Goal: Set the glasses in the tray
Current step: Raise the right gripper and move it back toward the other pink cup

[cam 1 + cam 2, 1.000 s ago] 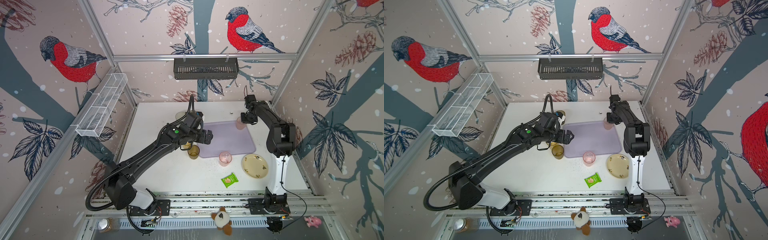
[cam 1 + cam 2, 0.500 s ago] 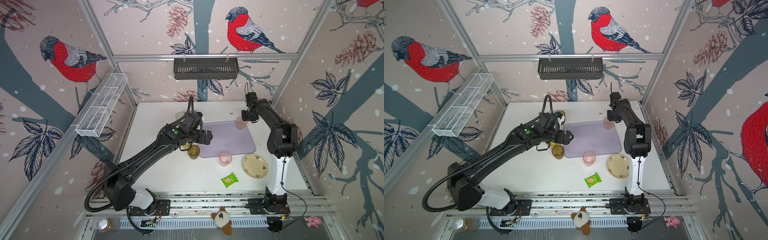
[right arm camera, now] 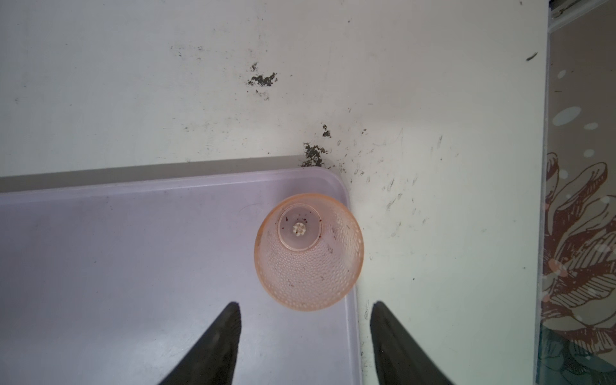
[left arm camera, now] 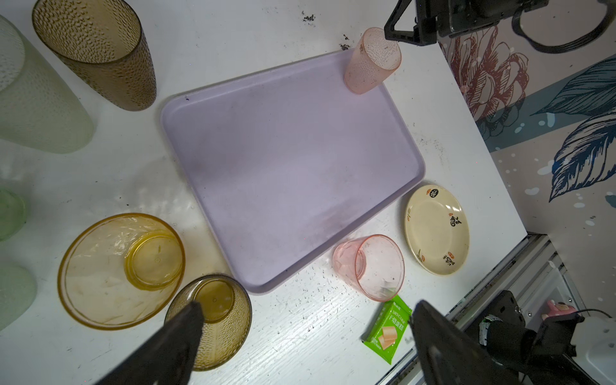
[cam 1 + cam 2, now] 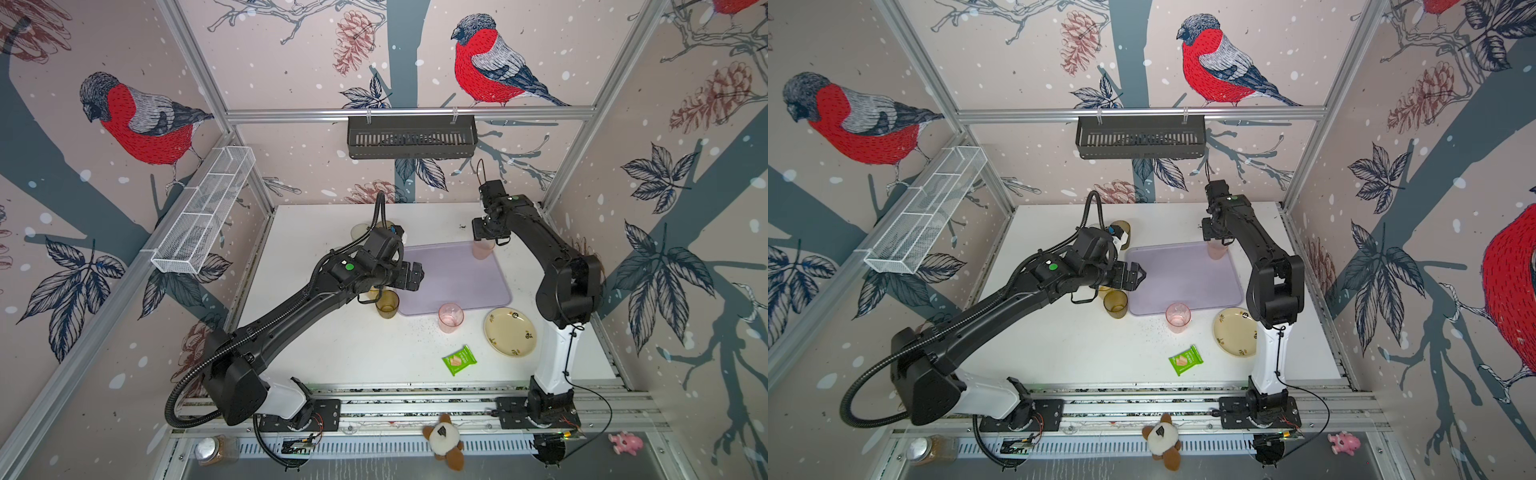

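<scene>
The lilac tray (image 5: pixel 449 278) (image 4: pixel 293 166) lies mid-table. One pink glass (image 5: pixel 483 249) (image 3: pixel 308 253) stands upright in its far right corner. My right gripper (image 3: pixel 305 305) (image 5: pixel 490 235) hovers just above that glass, open, touching nothing. My left gripper (image 4: pixel 307 304) (image 5: pixel 413 276) is open and empty over the tray's near left edge. A second pink glass (image 5: pixel 451 316) (image 4: pixel 370 266) stands on the table before the tray. A brown glass (image 4: pixel 213 320), an amber-yellow glass (image 4: pixel 123 266), a second brown glass (image 4: pixel 100 53), a frosted pale glass (image 4: pixel 33 100) and green glasses (image 4: pixel 10 213) stand left of the tray.
A cream plate (image 5: pixel 510 332) and a green snack packet (image 5: pixel 459 360) lie near the front right of the table. A black slotted basket (image 5: pixel 411 137) hangs on the back wall and a white wire basket (image 5: pixel 203 216) on the left wall.
My right gripper has opened off the pink glass and lifted a little, leaving the glass standing in the tray's corner. The left arm has hardly moved.
</scene>
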Controlling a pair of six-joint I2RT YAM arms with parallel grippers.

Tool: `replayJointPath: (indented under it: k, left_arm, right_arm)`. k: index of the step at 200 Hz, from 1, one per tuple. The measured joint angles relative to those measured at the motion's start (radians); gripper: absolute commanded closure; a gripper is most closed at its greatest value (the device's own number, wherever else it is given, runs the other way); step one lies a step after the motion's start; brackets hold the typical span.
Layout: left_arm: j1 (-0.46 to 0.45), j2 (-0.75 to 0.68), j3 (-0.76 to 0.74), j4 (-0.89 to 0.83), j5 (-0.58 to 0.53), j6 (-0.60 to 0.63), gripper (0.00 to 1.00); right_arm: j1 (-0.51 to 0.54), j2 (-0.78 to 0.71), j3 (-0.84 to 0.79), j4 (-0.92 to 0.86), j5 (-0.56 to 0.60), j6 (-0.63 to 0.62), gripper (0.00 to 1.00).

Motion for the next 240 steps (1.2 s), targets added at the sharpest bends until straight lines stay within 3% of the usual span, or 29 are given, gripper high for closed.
replayJointPath:
  k: [115,240]
  left_arm:
    - [0.002,-0.022,-0.032,0.036,0.028,-0.017,0.02]
    - [0.0,-0.144,-0.16,0.088,0.109,0.042,0.02]
  right_arm:
    - [0.122,-0.187,-0.101,-0.066,0.013,0.019,0.28]
    - [0.203,-0.459,-0.449,-0.067,-0.262,-0.011,0.31]
